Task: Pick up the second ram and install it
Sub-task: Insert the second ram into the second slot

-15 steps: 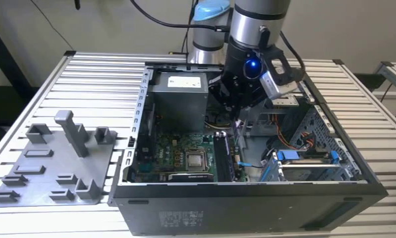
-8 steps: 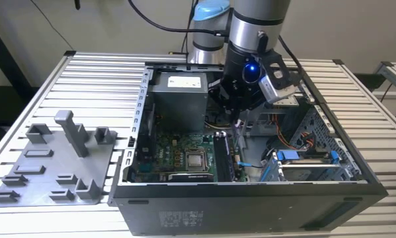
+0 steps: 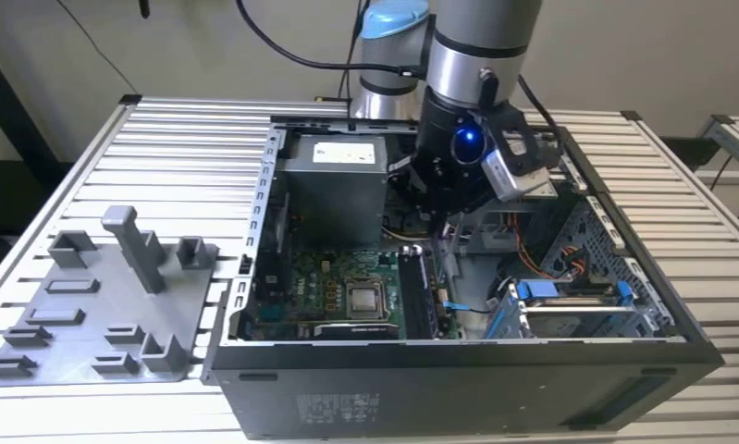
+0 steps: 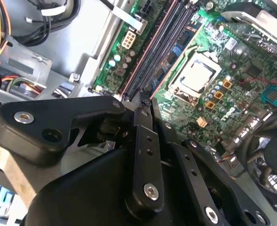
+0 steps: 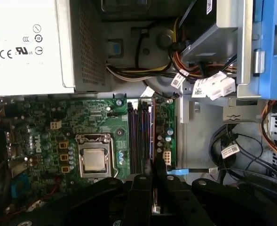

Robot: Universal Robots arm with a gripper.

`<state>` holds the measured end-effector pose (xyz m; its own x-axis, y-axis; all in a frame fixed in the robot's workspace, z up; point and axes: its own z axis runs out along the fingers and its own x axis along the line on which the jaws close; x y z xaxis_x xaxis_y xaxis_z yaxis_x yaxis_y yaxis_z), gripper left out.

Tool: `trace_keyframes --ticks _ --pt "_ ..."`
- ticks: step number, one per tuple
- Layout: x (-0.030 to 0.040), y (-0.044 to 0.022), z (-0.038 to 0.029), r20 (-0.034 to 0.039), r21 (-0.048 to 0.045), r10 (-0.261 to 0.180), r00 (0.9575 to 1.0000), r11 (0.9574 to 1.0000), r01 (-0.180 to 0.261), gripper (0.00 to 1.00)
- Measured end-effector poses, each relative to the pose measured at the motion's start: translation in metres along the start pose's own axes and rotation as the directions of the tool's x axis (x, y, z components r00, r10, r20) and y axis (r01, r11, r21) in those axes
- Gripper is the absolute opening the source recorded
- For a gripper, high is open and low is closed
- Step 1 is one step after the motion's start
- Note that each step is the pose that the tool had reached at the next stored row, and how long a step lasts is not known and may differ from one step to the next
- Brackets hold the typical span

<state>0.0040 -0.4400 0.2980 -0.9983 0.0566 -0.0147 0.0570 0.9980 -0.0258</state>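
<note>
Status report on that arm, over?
Gripper inside computer case, tip at memory slots. Second ram not distinguishable there. Cables lie beside, off the slots.

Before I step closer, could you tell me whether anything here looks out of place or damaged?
Nothing stands out. The gripper hangs over the memory slots inside the open computer case, the motherboard shows no visible damage, and the grey holder plate lies flat on the table, posts upright.

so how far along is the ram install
Pickup looks done: the gripper is shut on a thin strip, apparently the second ram. In hand: it hangs over the memory slots inside the case. Left: seating, not visible yet.
</note>
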Motion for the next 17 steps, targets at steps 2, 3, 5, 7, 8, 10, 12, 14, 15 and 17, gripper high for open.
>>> trace_keyframes --ticks 2,3,5,7,8,10,12,14,15,17 --pt "0.0013 -0.0017 0.0009 0.0041 -0.0005 -0.002 1.0000 1.0000 0.002 0.14" --pt "0.0022 -0.0020 0.0026 0.0041 -0.0005 -0.002 1.0000 1.0000 0.002 0.14" --pt "0.0053 -0.0023 0.0060 0.0042 -0.0004 -0.004 1.0000 1.0000 0.004 0.14" --pt "0.0062 -0.0030 0.0096 0.0024 -0.0005 -0.007 1.0000 1.0000 0.007 0.14" --pt "0.0064 -0.0036 0.0115 0.0009 -0.0003 -0.010 1.0000 1.0000 0.010 0.14" --pt "0.0065 -0.0048 0.0151 -0.0021 -0.0002 -0.016 0.9999 0.9999 0.016 0.14" --pt "0.0065 -0.0068 0.0187 -0.0044 -0.0002 -0.022 0.9997 0.9998 0.022 0.14" --pt "0.0064 -0.0088 0.0225 -0.0054 -0.0004 -0.026 0.9997 0.9997 0.026 0.14" --pt "0.0064 -0.0097 0.0240 -0.0067 -0.0002 -0.026 0.9996 0.9996 0.026 0.14" --pt "0.0063 -0.0114 0.0257 -0.0088 -0.0003 -0.028 0.9996 0.9996 0.028 0.14"
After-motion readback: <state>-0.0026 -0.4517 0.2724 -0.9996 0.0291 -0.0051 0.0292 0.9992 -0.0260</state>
